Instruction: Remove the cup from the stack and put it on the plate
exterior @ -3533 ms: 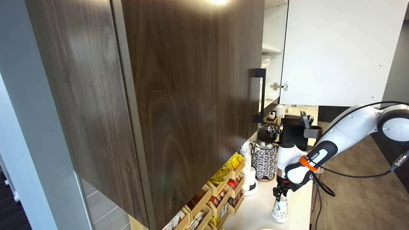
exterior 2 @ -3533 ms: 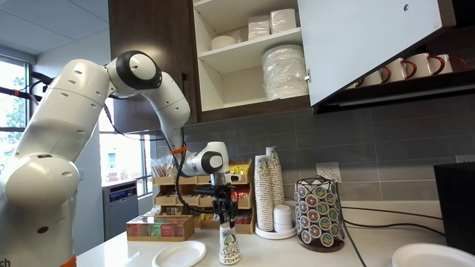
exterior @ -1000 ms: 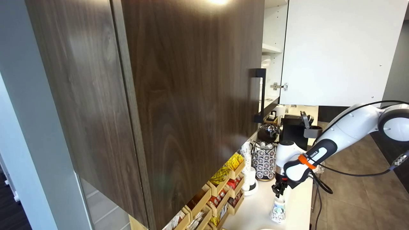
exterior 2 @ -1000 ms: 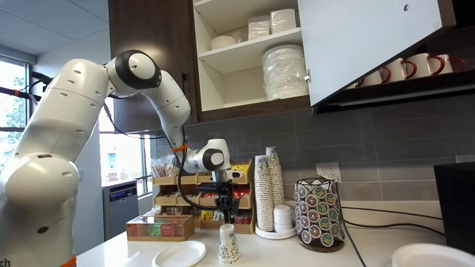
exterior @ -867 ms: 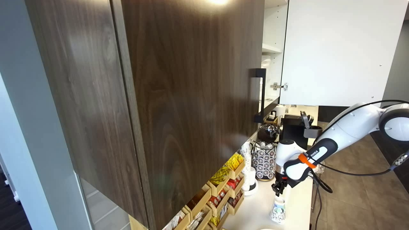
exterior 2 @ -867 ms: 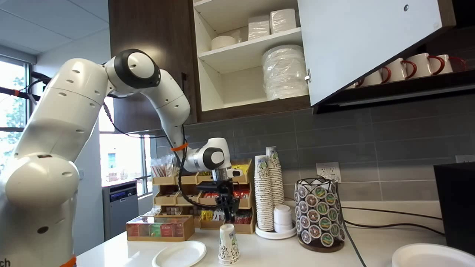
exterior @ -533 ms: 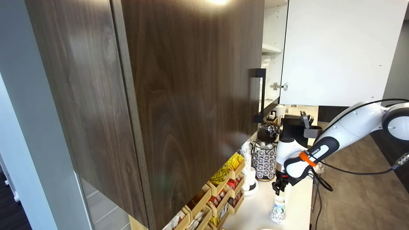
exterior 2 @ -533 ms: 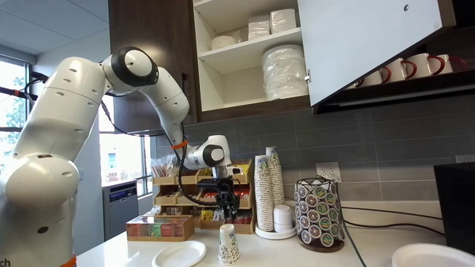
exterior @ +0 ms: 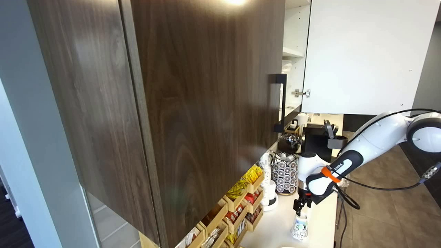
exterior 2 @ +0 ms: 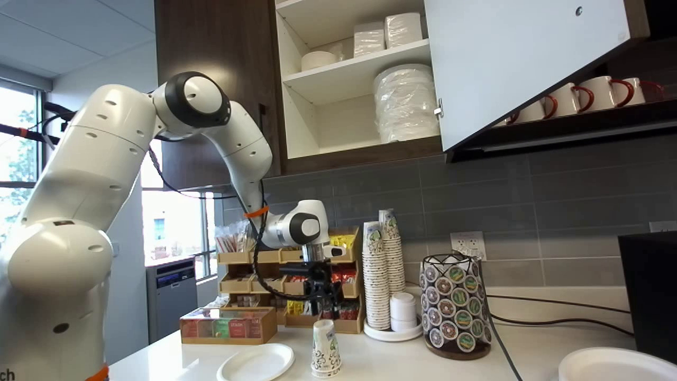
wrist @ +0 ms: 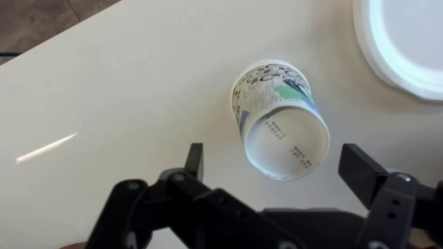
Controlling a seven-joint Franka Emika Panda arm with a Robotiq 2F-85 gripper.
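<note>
Since the earlier frame, half a second ago, the white robot arm has dipped slightly, bringing the tool closer to a short stack of paper cups; the cups and the plate have stayed in place. The tool is released: in the wrist view its two dark fingers stand wide apart, and the upturned base of the top cup shows between them with a gap on either side. In both exterior views the fingertips are close by the base.

The top cup is upside down, printed with dark swirls and patches of green and blue. It sits on the stack, more than one rim showing at the foot. The stack stands upright on the pale counter, well in from the front edge, beyond which brown floor shows.

The plate, round, white and shallow, lies near the stack but apart from it, toward the counter's end edge. Close by that edge is a clear-lidded box of packets. Toward the back edge, before a grey tiled wall, stand a wooden drawer rack, tall towers of cups and a dark holder of coffee pods. A second white dish, partly out of view, lies away from the end edge.
</note>
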